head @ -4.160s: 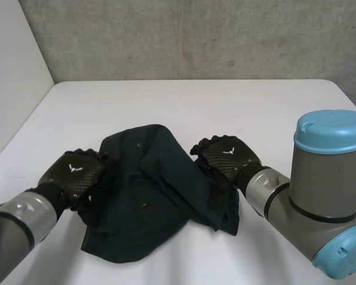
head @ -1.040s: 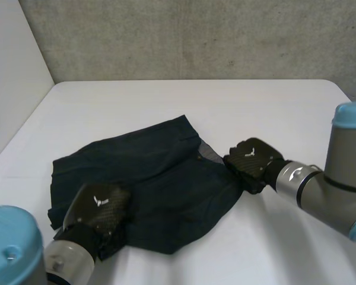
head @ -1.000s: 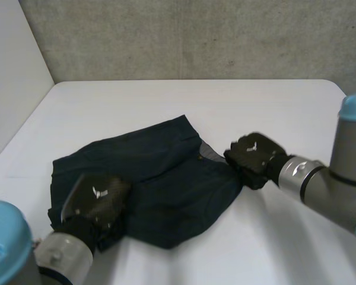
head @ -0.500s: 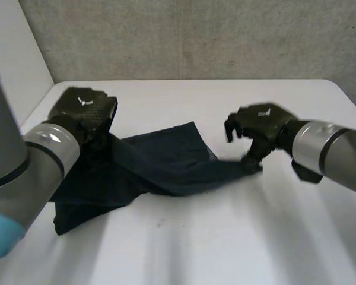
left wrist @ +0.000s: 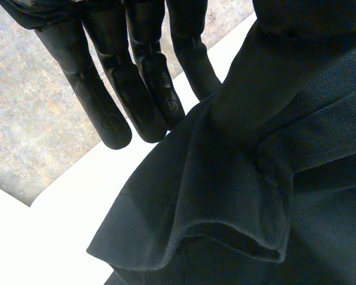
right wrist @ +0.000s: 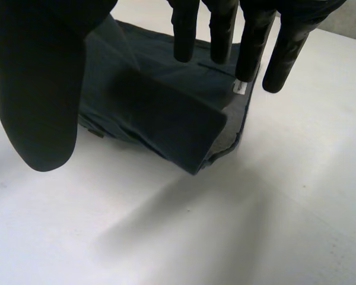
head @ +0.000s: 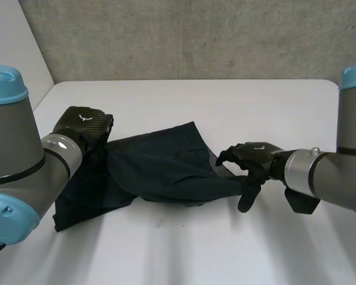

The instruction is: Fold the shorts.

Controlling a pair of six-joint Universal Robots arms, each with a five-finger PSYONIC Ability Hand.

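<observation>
The dark navy shorts [head: 160,169] stretch across the white table [head: 225,107] between my two hands. My left hand [head: 83,126] is at their left end, shut on a bunch of the cloth and holding it above the table. In the left wrist view the fabric [left wrist: 237,196] bunches up beside the straight fingers [left wrist: 136,101]. My right hand [head: 252,157] hovers open over the shorts' right end. There a folded corner [right wrist: 160,113] with a small white label lies on the table under the spread fingers [right wrist: 249,41], with the thumb [right wrist: 41,77] well apart from it.
A grey concrete wall [head: 196,35] stands behind the table and a white side wall [head: 12,71] runs along its left. Bare tabletop lies in front of the shorts and to the right of my right hand.
My right hand has stayed open at the shorts' right end and moved down and nearer. My left hand has shut on the cloth and risen a little.
</observation>
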